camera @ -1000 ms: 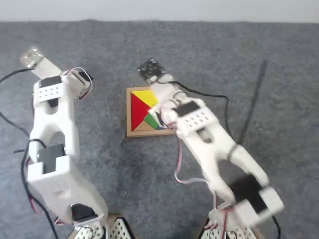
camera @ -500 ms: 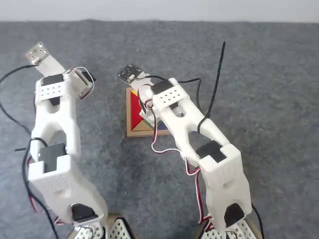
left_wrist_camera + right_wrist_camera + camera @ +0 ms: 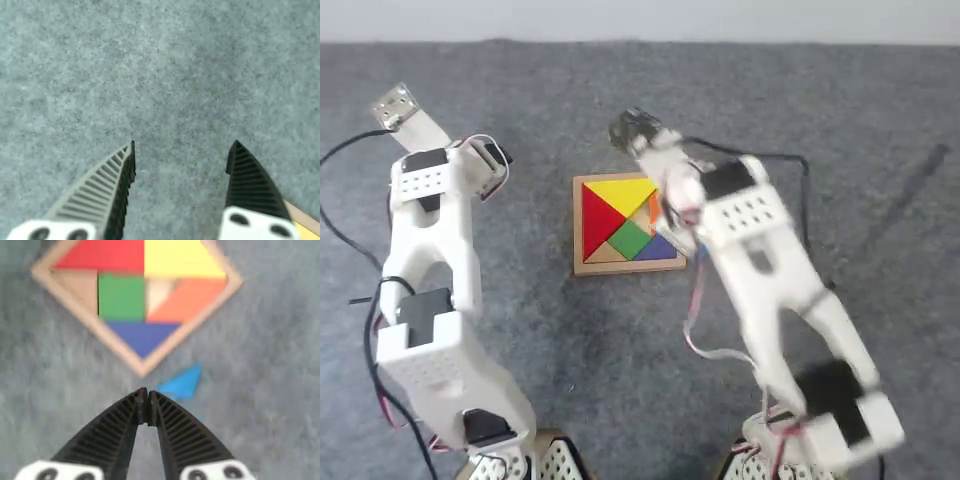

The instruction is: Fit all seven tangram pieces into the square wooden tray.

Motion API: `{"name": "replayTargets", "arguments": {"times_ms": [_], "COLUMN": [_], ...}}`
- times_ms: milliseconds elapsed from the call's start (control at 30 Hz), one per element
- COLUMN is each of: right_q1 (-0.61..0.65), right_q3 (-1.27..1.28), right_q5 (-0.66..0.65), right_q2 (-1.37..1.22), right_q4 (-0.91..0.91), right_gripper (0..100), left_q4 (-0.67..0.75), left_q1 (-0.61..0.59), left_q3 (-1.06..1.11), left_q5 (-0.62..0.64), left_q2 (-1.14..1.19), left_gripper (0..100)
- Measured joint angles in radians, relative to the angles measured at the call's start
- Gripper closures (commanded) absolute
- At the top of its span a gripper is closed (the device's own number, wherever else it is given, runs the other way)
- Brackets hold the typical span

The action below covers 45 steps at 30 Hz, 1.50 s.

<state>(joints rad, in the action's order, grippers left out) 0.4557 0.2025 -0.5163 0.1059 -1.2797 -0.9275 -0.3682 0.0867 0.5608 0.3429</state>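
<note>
Tray: the square wooden tray [image 3: 578, 228] lies flat on the grey carpet [image 3: 520, 310], in the middle, between the two arms.
Pieces in the tray: a red triangle [image 3: 597, 218] on the left, a yellow triangle [image 3: 620, 192] on the far side, a green square [image 3: 632, 238] in the middle, a dark blue triangle [image 3: 658, 247] at the near right, and an orange piece [image 3: 187, 300] next to the yellow one.
Pale patch: a pale brown patch [image 3: 80, 287] sits beside the green square. I cannot tell if it is a piece or bare wood.
Piece outside: a light blue triangle [image 3: 181, 382] lies on the carpet, just beside the tray corner where the dark blue triangle is.
Right gripper: the right gripper [image 3: 147, 391] is closed tight and holds nothing. Its tips are close to the light blue triangle. I cannot tell if they touch it.
Right arm: the right arm [image 3: 760, 260] covers the right edge of the tray.
Left gripper: the left gripper [image 3: 183, 145] is wide apart, holds nothing, and is over bare carpet.
Left arm: the left arm [image 3: 430, 230] is to the left of the tray, well apart from it.
</note>
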Motion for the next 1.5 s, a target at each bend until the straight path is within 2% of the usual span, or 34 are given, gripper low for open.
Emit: {"name": "replayTargets", "arguments": {"times_ms": [133, 233, 300, 400, 500, 667, 800, 900, 1067, 1200, 1500], "right_q1": [-0.109, -0.198, -0.221, -0.221, -0.198, -0.086, -0.074, -0.074, -0.064, -0.066, -0.15], "right_q3": [0.229, 0.342, 0.368, 0.37, 0.37, 0.37, 0.37, 0.37, 0.37, 0.37, 0.37], "right_q5": [-0.15, -0.229, -0.215, -0.066, 0.187, 0.572, 0.71, 0.735, 0.652, 0.532, 0.064], "right_q2": [0.112, 0.118, 0.118, 0.117, 0.091, 0.048, -0.034, -0.104, -0.167, -0.169, -0.181], "right_q4": [0.032, 0.101, 0.126, 0.158, 0.21, 0.296, 0.388, 0.456, 0.523, 0.542, 0.545], "right_gripper": [82.4, 81.0, 80.8, 80.8, 80.7, 80.7, 80.7, 80.7, 81.0, 81.1, 81.2], "left_q4": [-0.031, -0.038, -0.038, -0.038, -0.038, -0.038, -0.038, -0.038, -0.038, -0.038, -0.038], "left_q1": [0.021, 0.048, 0.058, 0.06, 0.06, 0.06, 0.06, 0.06, 0.06, 0.06, 0.06], "left_q3": [0.0, 0.0, 0.0, 0.0, 0.0, 0.0, 0.0, 0.0, 0.0, 0.0, 0.0], "left_q5": [-0.018, -0.06, -0.068, -0.069, -0.069, -0.069, -0.069, -0.069, -0.069, -0.069, -0.069], "left_q2": [0.0, 0.0, 0.0, 0.0, 0.0, 0.0, 0.0, 0.0, 0.0, 0.0, 0.0], "left_gripper": [72, 72, 72, 72, 72, 72, 72, 72, 72, 72, 72]}}
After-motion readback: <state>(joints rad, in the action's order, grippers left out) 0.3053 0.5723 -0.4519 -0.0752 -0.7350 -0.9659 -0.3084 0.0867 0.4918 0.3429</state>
